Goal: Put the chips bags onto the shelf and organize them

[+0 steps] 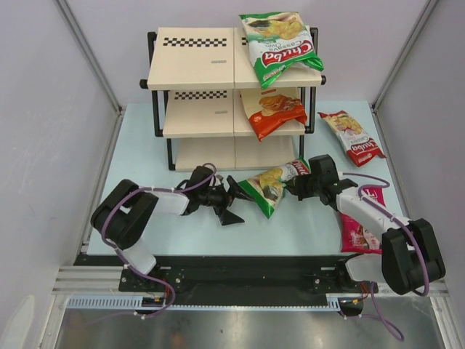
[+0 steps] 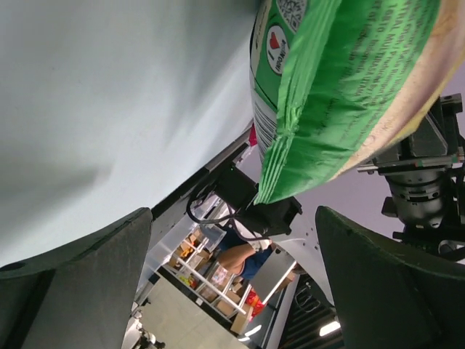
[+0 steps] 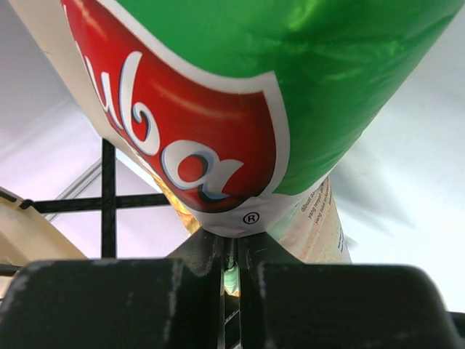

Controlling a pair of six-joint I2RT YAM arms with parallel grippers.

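Between the two arms, just before the shelf [image 1: 196, 69], the green Chuba bag [image 1: 275, 183] is hanging low over the table [image 1: 145, 145]. The right fingers [image 3: 123, 305] are clamping its long side, while the left fingers [image 1: 232, 217] are standing wide apart at one end. Glossy green-and-white film is puffing like a pillow, likely light, soft, slippery and crushable, so the flat crimped seam is looking the safest hold.
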